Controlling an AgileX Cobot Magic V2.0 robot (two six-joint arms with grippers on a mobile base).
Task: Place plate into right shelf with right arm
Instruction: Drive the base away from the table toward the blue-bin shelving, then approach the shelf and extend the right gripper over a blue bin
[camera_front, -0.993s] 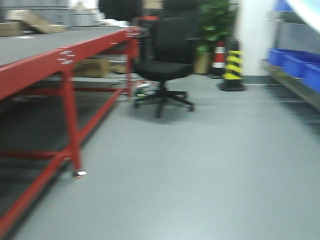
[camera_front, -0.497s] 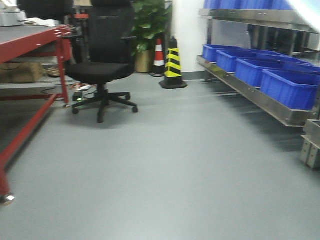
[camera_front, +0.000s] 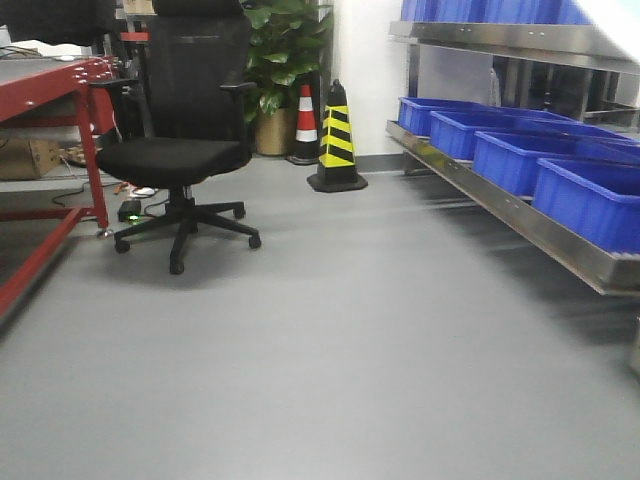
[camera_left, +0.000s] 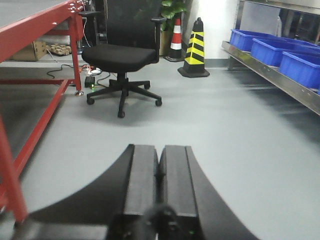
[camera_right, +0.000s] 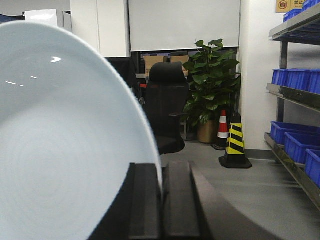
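Observation:
In the right wrist view the pale bluish-white plate (camera_right: 65, 145) fills the left half, held on edge. My right gripper (camera_right: 161, 172) is shut on the plate's rim. The right shelf (camera_front: 520, 215), brushed steel with blue bins (camera_front: 590, 195), runs along the right in the front view, and also shows in the left wrist view (camera_left: 280, 75) and the right wrist view (camera_right: 292, 95). My left gripper (camera_left: 160, 155) is shut and empty, pointing out over the grey floor. Neither gripper shows in the front view.
A black office chair (camera_front: 185, 150) stands left of centre. A red-framed table (camera_front: 45, 90) is at the far left. A yellow-black cone (camera_front: 337, 140), an orange cone (camera_front: 306, 122) and a potted plant (camera_front: 285, 60) stand by the back wall. Grey floor (camera_front: 350, 340) lies between.
The front view has swung to the right: the red table slid off to the left, the chair moved left, and the steel shelf with blue bins came into view on the right.

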